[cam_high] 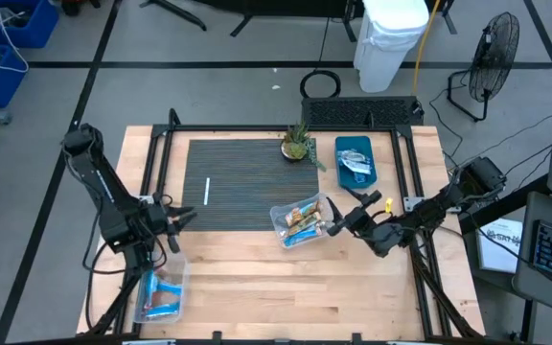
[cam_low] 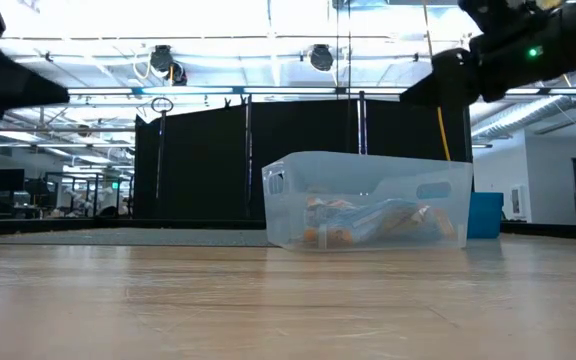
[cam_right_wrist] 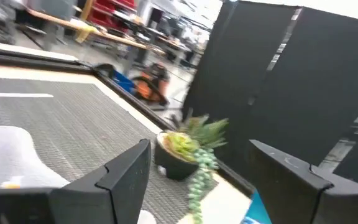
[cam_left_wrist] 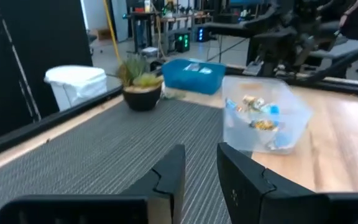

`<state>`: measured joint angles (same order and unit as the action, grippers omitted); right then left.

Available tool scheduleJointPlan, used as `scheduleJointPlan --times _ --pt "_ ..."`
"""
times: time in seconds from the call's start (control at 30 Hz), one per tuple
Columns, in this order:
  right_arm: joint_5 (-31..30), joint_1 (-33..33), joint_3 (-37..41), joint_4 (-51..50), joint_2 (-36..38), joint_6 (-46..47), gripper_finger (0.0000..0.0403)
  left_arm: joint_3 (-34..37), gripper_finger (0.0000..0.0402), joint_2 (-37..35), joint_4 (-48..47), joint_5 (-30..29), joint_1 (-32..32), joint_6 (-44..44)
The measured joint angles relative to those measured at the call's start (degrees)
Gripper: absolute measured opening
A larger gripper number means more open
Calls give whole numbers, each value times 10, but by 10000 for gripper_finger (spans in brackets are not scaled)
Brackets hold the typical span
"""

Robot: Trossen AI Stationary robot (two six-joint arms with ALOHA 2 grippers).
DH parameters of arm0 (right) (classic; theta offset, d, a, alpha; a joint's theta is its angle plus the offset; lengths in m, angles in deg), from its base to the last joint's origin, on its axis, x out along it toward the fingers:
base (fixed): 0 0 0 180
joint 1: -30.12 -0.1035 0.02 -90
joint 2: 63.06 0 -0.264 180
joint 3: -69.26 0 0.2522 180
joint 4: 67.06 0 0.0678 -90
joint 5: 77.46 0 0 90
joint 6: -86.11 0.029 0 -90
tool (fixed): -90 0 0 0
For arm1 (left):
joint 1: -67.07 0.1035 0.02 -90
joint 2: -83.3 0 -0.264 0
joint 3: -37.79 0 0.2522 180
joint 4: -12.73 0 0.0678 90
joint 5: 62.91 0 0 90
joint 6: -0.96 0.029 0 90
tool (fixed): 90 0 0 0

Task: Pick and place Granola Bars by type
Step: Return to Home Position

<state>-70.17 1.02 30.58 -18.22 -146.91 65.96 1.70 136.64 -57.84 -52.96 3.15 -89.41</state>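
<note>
As the camera above looks down, the left arm stands bent at the left side of the tabletop (cam_high: 286, 287). Its left hand (cam_high: 178, 218) hangs near the left edge of the dark mat (cam_high: 238, 172) and points toward the middle. The right arm comes in from the right side, low and stretched. The right hand (cam_high: 336, 223) is just beside the right wall of the middle clear bin (cam_high: 276, 213).

I count two clear bins, one blue tray (cam_high: 357, 180), one potted plant (cam_high: 297, 144) and one white strip (cam_high: 207, 191). Granola bars (cam_high: 303, 222) in orange and tan wrappers lie in a heap in the middle clear bin; I cannot count them. Silvery ones lie in the blue tray at the far right of the mat. Blue ones lie in the corner clear bin (cam_high: 182, 278) at the near left corner.

From tabletop height, the middle clear bin stands in front with the bars on its bottom. Both arms are high above the wood, one at each upper corner.

Past the left wrist, the two fingers (cam_left_wrist: 241, 180) stand only a little apart, with nothing between them.

Past the right wrist, the fingers (cam_right_wrist: 123, 168) are wide apart and empty, and the potted plant shows beyond the gap.
</note>
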Motion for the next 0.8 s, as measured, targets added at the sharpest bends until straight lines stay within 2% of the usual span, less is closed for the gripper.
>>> scheduleJointPlan --times 0.13,0.23,0.63,0.73,0.8 --pt "50 0 36 76 5 0 254 29 99 -29 -1 6 -4 -27" --pt "59 0 58 116 12 -5 254 43 99 -53 -2 8 -13 -23" --pt "65 0 96 125 60 14 253 58 99 -126 10 5 -94 36" --pt "69 0 99 122 67 12 254 58 99 -126 80 11 -123 79" --pt "84 0 100 121 69 12 254 58 99 -124 177 28 -136 161"
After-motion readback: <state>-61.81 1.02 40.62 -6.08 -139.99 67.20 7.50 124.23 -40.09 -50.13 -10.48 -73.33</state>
